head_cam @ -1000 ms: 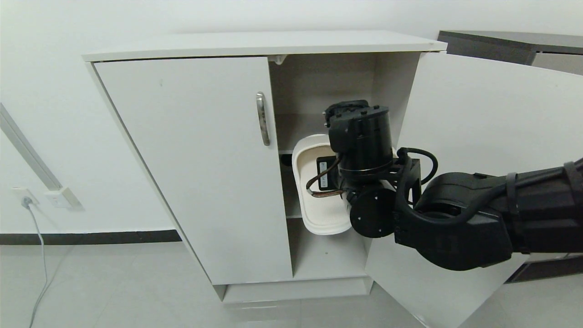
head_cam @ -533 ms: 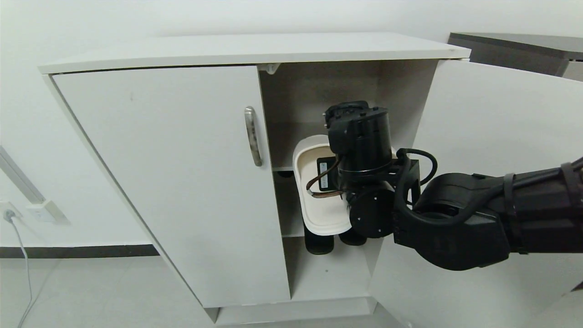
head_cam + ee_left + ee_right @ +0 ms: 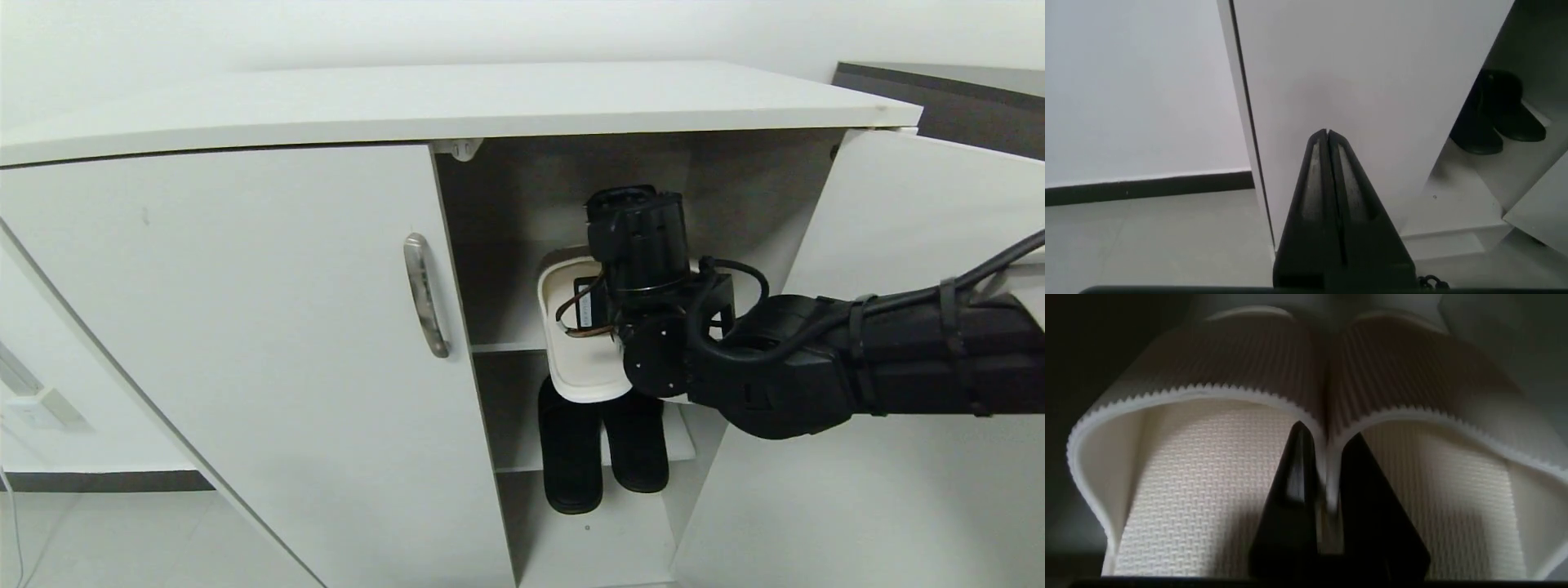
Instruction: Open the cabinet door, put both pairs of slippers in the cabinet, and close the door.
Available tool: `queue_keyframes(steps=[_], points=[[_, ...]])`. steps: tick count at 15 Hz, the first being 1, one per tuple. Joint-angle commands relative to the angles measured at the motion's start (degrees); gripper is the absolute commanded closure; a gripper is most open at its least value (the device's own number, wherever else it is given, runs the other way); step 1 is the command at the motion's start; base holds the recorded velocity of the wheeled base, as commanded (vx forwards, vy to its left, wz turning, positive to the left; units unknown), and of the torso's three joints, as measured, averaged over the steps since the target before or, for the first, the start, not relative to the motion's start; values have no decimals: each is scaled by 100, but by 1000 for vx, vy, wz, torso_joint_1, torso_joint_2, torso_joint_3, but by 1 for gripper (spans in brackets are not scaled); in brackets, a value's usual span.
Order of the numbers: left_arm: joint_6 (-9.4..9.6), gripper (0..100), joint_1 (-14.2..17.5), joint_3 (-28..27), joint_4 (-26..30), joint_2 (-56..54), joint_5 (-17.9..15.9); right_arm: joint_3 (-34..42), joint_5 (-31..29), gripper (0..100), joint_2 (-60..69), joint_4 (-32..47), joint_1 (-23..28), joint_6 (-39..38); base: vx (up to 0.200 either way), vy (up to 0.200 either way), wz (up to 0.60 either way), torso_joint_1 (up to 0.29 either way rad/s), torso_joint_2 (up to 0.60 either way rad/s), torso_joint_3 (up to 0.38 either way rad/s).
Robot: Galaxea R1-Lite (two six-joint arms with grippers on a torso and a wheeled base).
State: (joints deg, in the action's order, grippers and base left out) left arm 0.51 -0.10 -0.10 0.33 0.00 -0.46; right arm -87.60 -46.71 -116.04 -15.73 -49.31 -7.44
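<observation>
Right wrist view, close in: the right gripper has its two dark fingers clenched on the white slippers. It pinches the inner edges of the ribbed straps where the two shoes meet, so the jaws stand only a narrow gap apart, with that doubled edge between them. I count two white slippers, side by side, toes away from the camera. The left wrist view shows the left gripper with its jaws pressed flat together, nothing in them, hanging in front of the left door, low by the floor. From the head view, the right arm reaches into the open right half of the cabinet, holding the white pair in the opening just above the black slippers. There are two of those, lying on a shelf with their near ends jutting past its front edge. The left door is shut, its single metal handle near the opening, and the right door stands swung wide. The grip on the straps can be seen from the right wrist; in the head view the arm covers it.
</observation>
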Motion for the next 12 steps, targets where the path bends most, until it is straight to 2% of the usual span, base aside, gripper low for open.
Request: queue_keyframes(steps=[1, 9, 12], points=[[-7, 100, 1, 1, 2, 0, 2, -609, 119, 100, -279, 439, 185, -30, 0, 0, 0, 0, 0, 0], [-7, 100, 1, 1, 2, 0, 11, -2279, 400, 100, -1254, 711, 589, -126, 0, 0, 0, 0, 0, 0], [-7, 100, 1, 1, 2, 0, 11, -2543, 400, 100, -1395, 887, 660, -126, 0, 0, 0, 0, 0, 0]])
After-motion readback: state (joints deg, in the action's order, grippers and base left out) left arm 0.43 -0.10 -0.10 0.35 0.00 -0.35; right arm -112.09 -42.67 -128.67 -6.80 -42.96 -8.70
